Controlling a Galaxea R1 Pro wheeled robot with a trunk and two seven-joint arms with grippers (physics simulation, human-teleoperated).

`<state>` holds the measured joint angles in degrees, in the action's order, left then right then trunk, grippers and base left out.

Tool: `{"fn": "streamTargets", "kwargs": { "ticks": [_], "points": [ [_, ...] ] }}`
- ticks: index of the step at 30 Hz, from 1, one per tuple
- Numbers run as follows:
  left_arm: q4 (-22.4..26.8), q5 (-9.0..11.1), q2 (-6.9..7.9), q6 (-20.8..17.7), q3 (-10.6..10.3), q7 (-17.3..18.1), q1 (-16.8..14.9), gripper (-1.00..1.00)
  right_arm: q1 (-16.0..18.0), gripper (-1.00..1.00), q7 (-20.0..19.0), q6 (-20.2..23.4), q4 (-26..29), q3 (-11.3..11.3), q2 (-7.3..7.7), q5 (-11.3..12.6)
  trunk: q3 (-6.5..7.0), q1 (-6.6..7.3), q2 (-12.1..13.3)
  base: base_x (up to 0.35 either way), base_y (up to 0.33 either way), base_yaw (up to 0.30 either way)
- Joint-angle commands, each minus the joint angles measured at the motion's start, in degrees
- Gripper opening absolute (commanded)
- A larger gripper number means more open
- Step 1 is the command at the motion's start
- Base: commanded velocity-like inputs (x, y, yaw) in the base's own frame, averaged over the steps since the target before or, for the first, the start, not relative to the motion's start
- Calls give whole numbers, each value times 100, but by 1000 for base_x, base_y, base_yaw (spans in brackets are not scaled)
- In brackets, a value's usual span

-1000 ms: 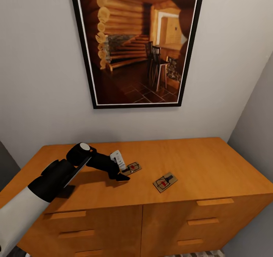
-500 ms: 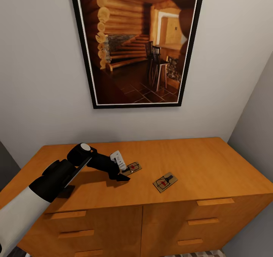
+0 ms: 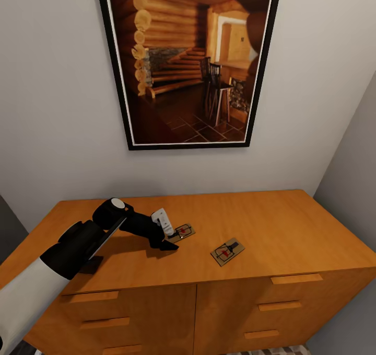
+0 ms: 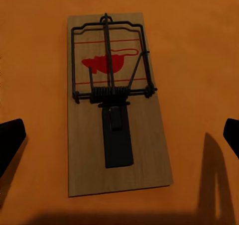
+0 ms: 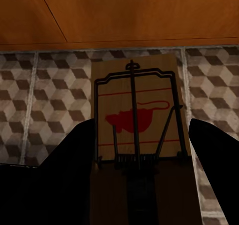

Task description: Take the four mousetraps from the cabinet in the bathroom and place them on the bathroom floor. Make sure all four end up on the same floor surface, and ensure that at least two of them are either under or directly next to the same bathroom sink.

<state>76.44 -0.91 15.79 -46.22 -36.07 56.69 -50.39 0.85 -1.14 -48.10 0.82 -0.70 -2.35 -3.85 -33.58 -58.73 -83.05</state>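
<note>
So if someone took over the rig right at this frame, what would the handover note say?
Left gripper: jaws open, low over the orange-brown wooden cabinet top, straddling one flat tan wooden mousetrap without touching it.
Right gripper: shut on a second tan mousetrap, held above the cube-patterned tiled floor by the cabinet front.
A further mousetrap lies free on the cabinet top, to the right of the left gripper.
Done: one trap picked up.
Left: close on the straddled trap, fetch the free one, then set the traps on the floor. The fourth trap's whereabouts and the sink can't be told from here.

The orange-brown cabinet (image 3: 292,229) top carries two mousetraps (image 3: 181,232) (image 3: 227,251) (both lying flat, apart).
</note>
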Motion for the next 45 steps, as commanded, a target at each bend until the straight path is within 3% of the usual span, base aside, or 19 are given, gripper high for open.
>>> {"fn": "streamTargets", "kwargs": {
  "ticks": [1,45],
  "points": [
    [4,-11,3,-36,-6,18,-6,100,3,-100,3,-16,-3,0,-1,-11,-6,0,-3,0,0,0],
    [-302,-15,3,-36,-80,17,-6,100,3,-100,0,-16,-3,0,-2,-11,-6,0,-3,0,0,0]
  ]
}}
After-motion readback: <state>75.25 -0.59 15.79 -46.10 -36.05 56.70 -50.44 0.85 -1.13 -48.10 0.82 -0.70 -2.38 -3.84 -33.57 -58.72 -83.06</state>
